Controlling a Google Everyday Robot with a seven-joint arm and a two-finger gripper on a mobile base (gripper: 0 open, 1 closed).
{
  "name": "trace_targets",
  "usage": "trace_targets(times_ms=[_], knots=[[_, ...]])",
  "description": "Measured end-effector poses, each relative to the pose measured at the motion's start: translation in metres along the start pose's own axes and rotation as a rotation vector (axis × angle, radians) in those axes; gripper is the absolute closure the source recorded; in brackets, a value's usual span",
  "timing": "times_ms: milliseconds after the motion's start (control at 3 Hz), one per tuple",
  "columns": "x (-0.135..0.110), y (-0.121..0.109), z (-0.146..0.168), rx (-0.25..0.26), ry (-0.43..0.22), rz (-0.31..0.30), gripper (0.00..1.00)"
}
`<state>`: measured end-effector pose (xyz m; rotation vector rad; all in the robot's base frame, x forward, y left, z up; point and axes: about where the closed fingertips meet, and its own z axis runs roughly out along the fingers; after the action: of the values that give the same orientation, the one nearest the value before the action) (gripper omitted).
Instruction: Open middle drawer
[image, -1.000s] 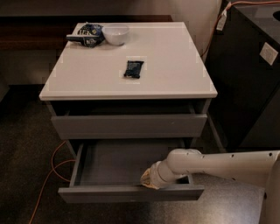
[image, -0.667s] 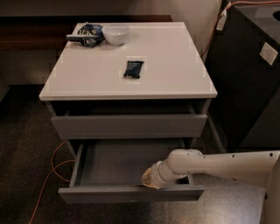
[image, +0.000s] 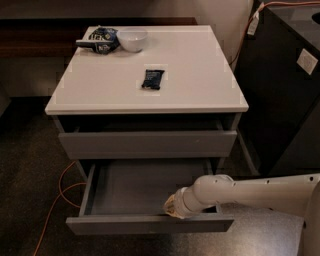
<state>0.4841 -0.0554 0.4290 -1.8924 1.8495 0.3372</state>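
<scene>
The middle drawer (image: 125, 225) of the white-topped cabinet (image: 200, 75) stands pulled far out, and its grey tray-like box is empty. My white arm reaches in from the right. My gripper (image: 172, 208) is at the inner side of the drawer's front wall, right of its middle. The taller-fronted grey drawer (image: 147, 144) above it sits slightly out. The lowest drawer is hidden below.
On the cabinet top lie a small dark packet (image: 152, 78), a white bowl (image: 132, 39) and a chip bag (image: 100, 40). A black cabinet (image: 285, 90) stands close on the right. An orange cable (image: 62, 187) runs over the dark floor at the left.
</scene>
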Motion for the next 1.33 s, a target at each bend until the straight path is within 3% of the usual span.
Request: trace_targets(times_ms=[1000,1333], knots=[[0.004,0.032,-0.003,-0.046,0.003,-0.007,1.00],[0.007,0.055,0.001,-0.095,-0.009,-0.004,1.00]])
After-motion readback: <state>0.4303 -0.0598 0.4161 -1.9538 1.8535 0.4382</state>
